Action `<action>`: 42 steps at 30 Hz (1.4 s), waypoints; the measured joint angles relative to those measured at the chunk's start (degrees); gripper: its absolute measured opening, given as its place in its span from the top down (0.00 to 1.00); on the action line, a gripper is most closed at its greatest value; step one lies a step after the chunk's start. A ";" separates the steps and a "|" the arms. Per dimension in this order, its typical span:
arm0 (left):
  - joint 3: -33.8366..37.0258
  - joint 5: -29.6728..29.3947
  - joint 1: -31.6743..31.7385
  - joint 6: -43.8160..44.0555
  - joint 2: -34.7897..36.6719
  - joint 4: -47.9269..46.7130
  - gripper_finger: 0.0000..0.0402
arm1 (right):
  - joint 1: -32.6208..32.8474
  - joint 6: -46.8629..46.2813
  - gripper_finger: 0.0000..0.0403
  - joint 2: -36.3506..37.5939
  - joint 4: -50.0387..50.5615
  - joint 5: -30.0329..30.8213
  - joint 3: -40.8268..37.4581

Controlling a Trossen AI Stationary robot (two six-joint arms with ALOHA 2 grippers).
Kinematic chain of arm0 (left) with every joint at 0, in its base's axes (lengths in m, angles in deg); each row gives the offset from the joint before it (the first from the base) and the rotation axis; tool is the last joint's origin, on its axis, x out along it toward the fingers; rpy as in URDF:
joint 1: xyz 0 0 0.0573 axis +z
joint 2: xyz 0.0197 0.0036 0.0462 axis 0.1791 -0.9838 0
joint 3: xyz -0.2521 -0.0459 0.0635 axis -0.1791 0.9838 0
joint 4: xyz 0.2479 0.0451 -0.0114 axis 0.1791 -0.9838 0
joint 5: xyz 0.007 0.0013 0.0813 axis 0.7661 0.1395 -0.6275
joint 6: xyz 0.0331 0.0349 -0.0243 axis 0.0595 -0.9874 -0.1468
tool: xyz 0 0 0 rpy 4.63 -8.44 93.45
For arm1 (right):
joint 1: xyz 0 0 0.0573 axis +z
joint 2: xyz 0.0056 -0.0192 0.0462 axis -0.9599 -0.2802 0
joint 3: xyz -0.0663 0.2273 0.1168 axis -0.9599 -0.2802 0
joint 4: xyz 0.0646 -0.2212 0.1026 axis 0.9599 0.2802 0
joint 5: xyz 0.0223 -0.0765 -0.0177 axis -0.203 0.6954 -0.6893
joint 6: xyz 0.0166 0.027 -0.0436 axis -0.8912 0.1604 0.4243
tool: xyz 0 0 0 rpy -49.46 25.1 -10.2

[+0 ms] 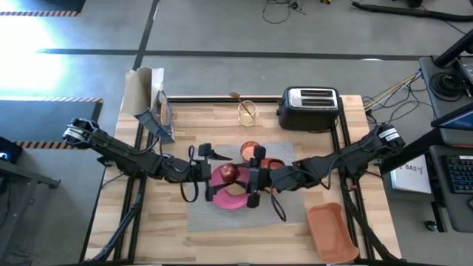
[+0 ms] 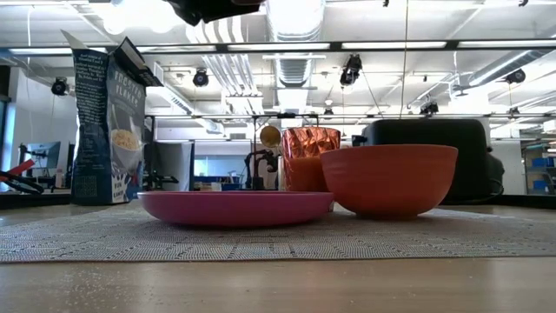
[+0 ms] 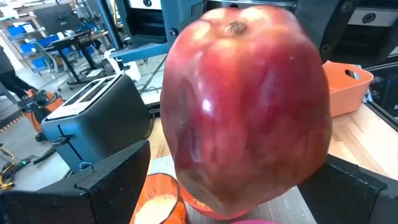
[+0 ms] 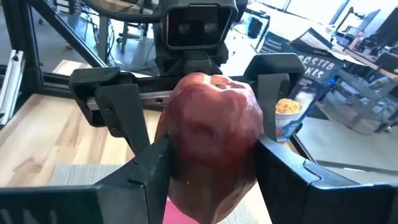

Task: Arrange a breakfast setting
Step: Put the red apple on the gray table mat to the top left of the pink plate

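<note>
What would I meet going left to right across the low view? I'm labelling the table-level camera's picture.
cereal box → pink plate → orange cup → orange bowl

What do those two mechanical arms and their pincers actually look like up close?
Both arms are dark, jointed and slim, each with a white band near the shoulder end and loose black cables looping beside the wrist. The left gripper and right gripper each carry two flat, angular black fingers on a crossbar, below a boxy black camera housing.
</note>
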 joint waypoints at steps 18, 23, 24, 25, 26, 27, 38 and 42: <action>0.00 -0.11 0.11 -0.02 0.00 0.19 0.15 | -0.09 -2.27 0.54 -0.07 0.26 -0.09 -0.09; 0.00 -0.59 0.11 0.48 0.00 0.56 0.19 | -0.12 -3.07 0.54 -0.07 0.30 -0.01 -0.09; 0.00 -0.59 0.11 0.53 0.00 0.58 0.21 | -0.12 -3.10 0.54 -0.07 0.30 0.06 -0.09; 0.00 -0.59 0.11 0.59 0.00 0.56 0.23 | -0.14 -3.22 0.54 -0.07 0.31 0.11 -0.09; 0.00 -0.59 0.11 0.61 0.00 0.56 0.26 | -0.14 -3.59 0.54 -0.07 0.39 0.15 -0.09; 0.00 -0.57 0.11 0.63 0.00 0.55 0.29 | -0.16 -3.69 0.54 -0.07 0.39 0.17 -0.11; 0.00 -0.55 0.28 0.88 -0.02 0.41 0.45 | -0.16 -6.53 0.46 -0.07 1.93 0.22 -0.11; 0.00 -0.68 0.31 0.83 -0.02 0.09 0.46 | -0.12 -7.24 0.43 -0.04 2.09 0.47 -0.11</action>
